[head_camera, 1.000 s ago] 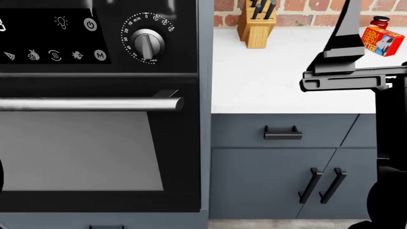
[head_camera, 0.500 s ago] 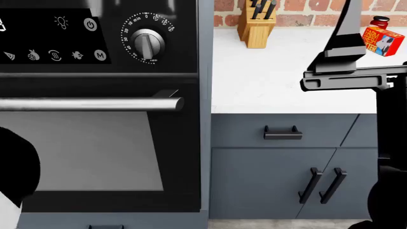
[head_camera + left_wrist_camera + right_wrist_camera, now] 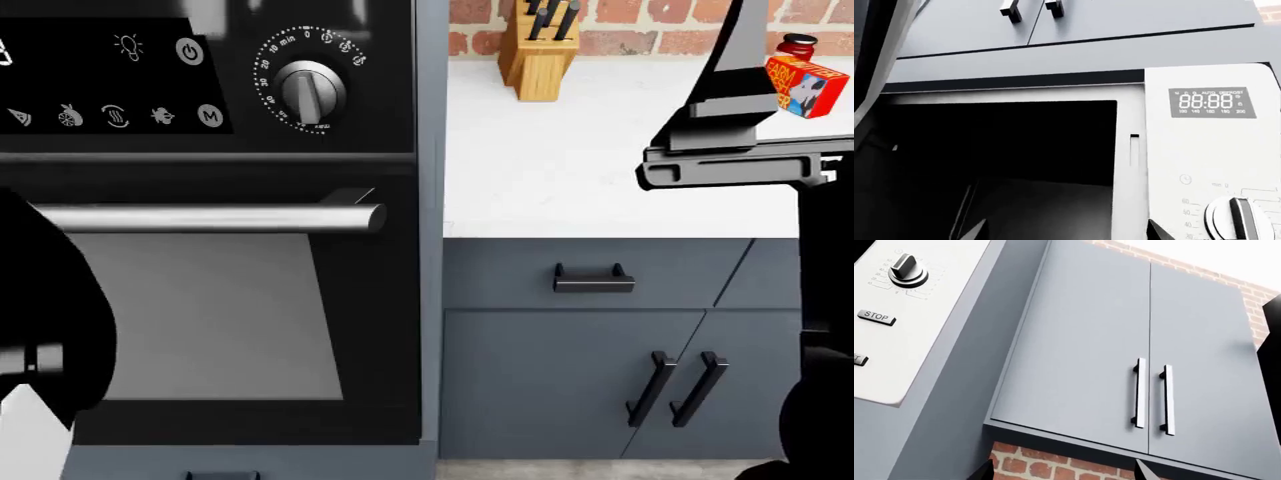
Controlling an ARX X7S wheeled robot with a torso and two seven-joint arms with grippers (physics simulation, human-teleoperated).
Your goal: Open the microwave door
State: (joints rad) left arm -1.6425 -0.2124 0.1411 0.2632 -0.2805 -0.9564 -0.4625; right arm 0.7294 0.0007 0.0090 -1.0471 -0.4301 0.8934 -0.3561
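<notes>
One door swung wide off the microwave, cavity exposed directly ahead of left tool. Left arm nearer. Both tools' grip state: cannot tell.

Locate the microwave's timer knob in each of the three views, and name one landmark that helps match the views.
Left wrist view: the microwave's timer knob sits on the white control panel, below the 88:88 display, partly cut off by the picture's edge.
Right wrist view: the knob is on the same white panel, with the STOP button near it.
Head view: not in it; the dial there belongs to the black oven.
Shared landmark: the white control panel.
</notes>
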